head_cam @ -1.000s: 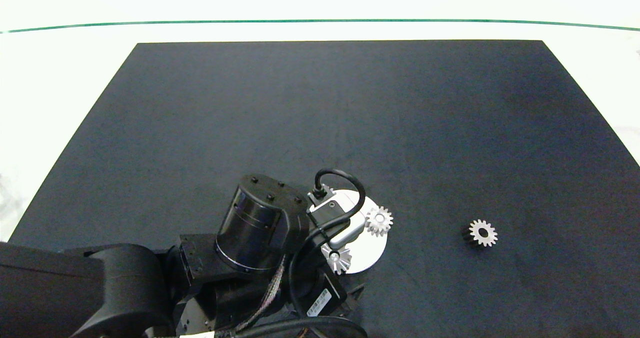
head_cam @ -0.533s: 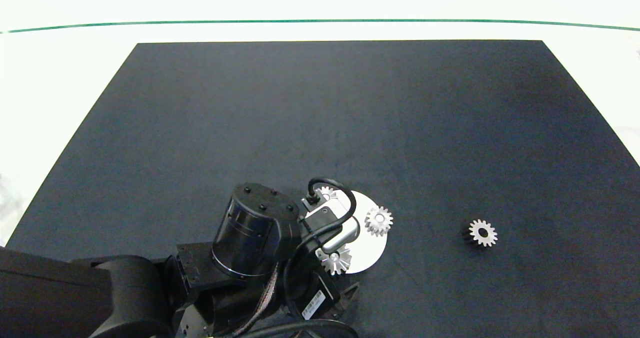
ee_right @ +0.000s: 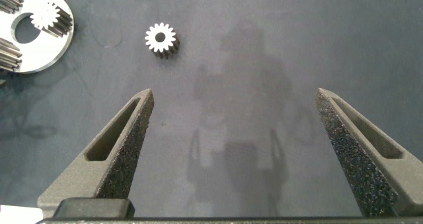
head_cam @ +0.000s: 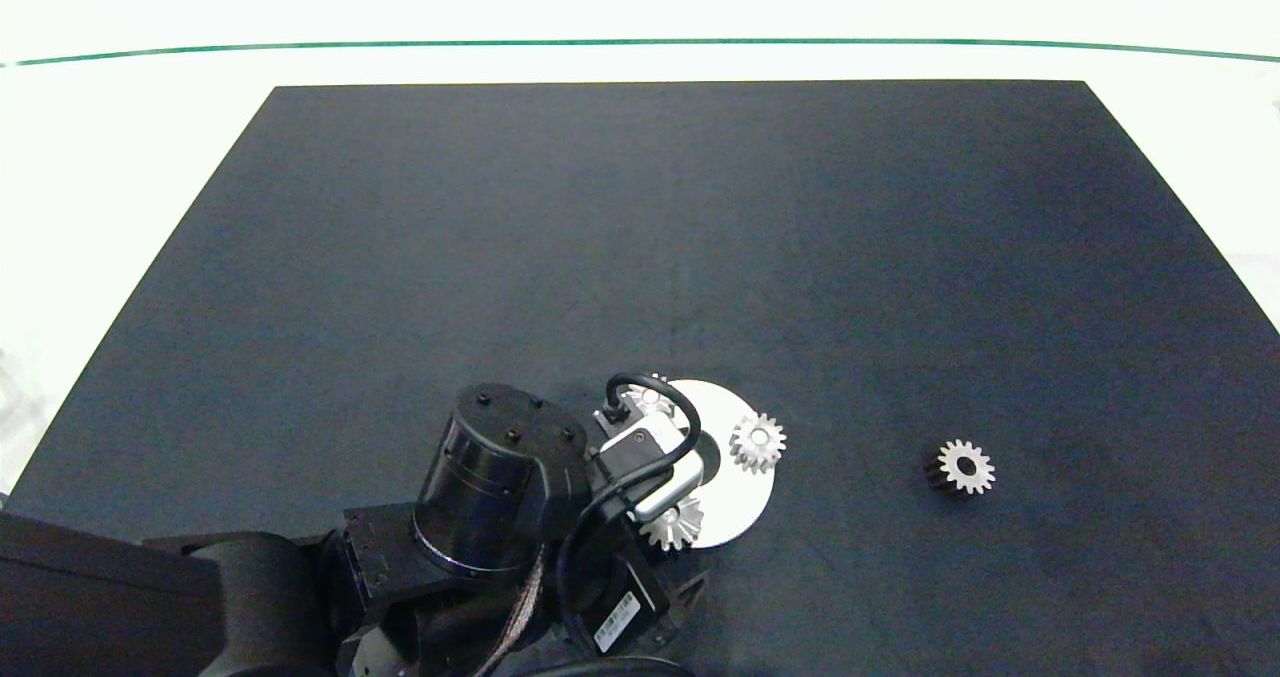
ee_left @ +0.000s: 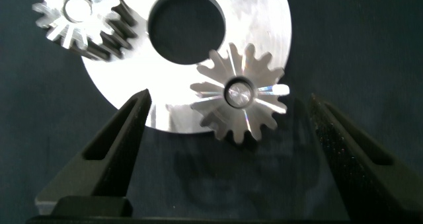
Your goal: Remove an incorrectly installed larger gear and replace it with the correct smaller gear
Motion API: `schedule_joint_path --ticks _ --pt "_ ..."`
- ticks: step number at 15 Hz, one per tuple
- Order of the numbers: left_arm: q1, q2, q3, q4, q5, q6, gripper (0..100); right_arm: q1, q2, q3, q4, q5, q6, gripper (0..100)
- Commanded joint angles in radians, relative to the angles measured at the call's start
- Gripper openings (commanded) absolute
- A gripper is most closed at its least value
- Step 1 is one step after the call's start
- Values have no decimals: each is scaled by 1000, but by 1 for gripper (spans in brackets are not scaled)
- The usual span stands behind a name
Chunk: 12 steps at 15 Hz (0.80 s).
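Dark matting covers the tabletop, and on it, in the head view, sits the round silver plate that carries three gears on its pegs; it is the nearest thing to a container here, and nothing else holds anything.

Our left pincer hangs over the plate's near edge, spread wide with nothing between its pads, which flank the larger gear without touching it. We judge the main risk to lie there: the long flared teeth give the pads a poor seat, so a closing grip could land on tooth tips and slip, or tilt the gear and bind it on its peg. A lift that drags could also shift the whole plate, since nothing visibly clamps it. A neighbouring small gear stands clear of the pads.

Our right pincer, also spread and empty, hovers over bare mat. The smaller gear lies loose, well apart to the plate's right.
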Motion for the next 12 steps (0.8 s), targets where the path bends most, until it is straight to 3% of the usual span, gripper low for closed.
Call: schedule_joint_path --ticks 1,12 --pt "-3 9 -1 -7 2 2 92 -4 0 0 1 1 0 100" --pt "-6 42 -9 -46 1 14 69 -4 2 -1 1 1 0 100"
